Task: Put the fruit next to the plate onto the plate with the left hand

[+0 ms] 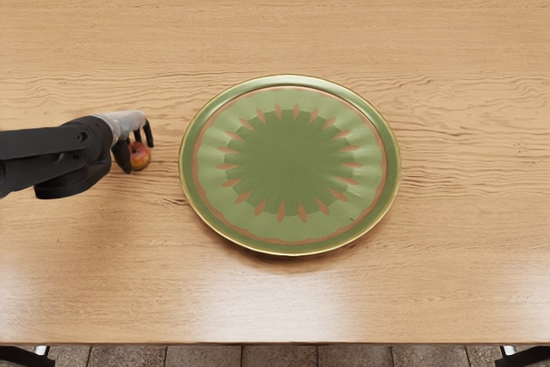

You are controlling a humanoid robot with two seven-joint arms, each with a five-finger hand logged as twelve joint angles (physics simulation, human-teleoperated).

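Observation:
A small red and yellow fruit (141,158) sits on the wooden table just left of the plate. The plate (290,164) is large and round, green with an orange petal pattern and a gold rim (186,138). My left hand (135,147) reaches in from the left edge on a black arm and is curled around the fruit. The thumb presses its left side and the fingers (148,134) hook over its top and far side. The fruit looks to be resting on the table, a short gap from the plate's rim. The right arm is out of view.
The wooden table (447,49) spreads wide around the plate. Its front edge runs along the bottom of the view, with floor showing below it. A brown wall stands behind the table's far edge.

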